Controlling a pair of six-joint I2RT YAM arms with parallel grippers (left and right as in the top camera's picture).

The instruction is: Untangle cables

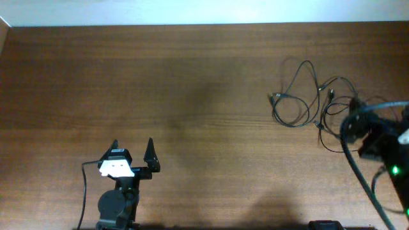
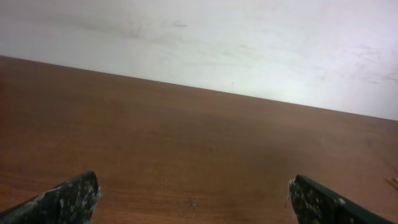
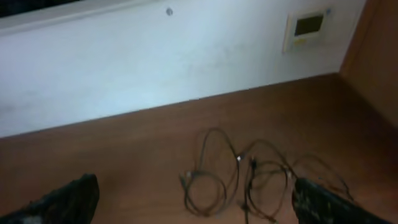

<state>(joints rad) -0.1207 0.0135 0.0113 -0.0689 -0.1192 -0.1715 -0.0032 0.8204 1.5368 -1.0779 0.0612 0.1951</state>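
Observation:
The cables point(image 1: 307, 96) lie as loose thin black loops with small plug ends at the right of the brown table. They also show in the right wrist view point(image 3: 249, 177), ahead of and between the fingers. My right gripper point(image 3: 196, 202) is open and empty, just near of the loops; in the overhead view its arm point(image 1: 377, 137) covers their right part. My left gripper point(image 1: 133, 148) is open and empty near the front left, far from the cables; its fingers frame bare wood in the left wrist view point(image 2: 193, 199).
A white wall runs along the table's far edge point(image 1: 204, 25). A white wall panel with a small display point(image 3: 308, 28) is at the back right. Thick black arm cables point(image 1: 361, 172) hang at the right front.

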